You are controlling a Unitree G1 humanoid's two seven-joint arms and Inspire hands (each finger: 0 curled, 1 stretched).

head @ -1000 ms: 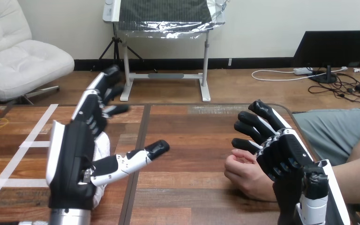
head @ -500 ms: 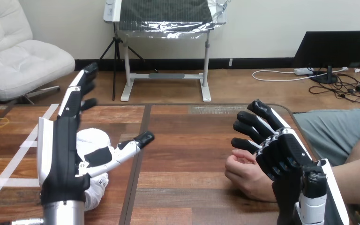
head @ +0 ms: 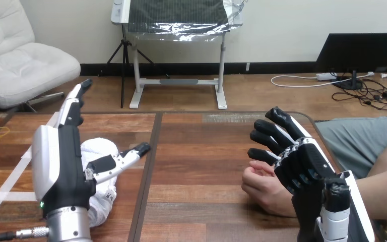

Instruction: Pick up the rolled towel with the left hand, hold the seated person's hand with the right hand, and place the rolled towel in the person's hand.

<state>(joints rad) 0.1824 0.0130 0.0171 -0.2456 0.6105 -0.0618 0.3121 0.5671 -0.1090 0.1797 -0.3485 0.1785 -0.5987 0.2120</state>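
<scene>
Step 1 of 3, the pickup: the left hand (head: 63, 166) stands wide open, fingers straight, thumb across the white rolled cloth towel (head: 101, 150) lying on the brown wooden table (head: 201, 151), gripping nothing. Next it must curl round the roll and lift. The right hand (head: 305, 164) sits over the person's loosely fisted hand (head: 262, 185); it is open and grips nothing. White tape strips (head: 15, 174) nearby pose no obstacle.

- We find no word, number or sign that we can read.
- The rolled towel (head: 100, 149) has a small dark mark at its near end. It may be a tag, but it is too small for us to make out.
</scene>
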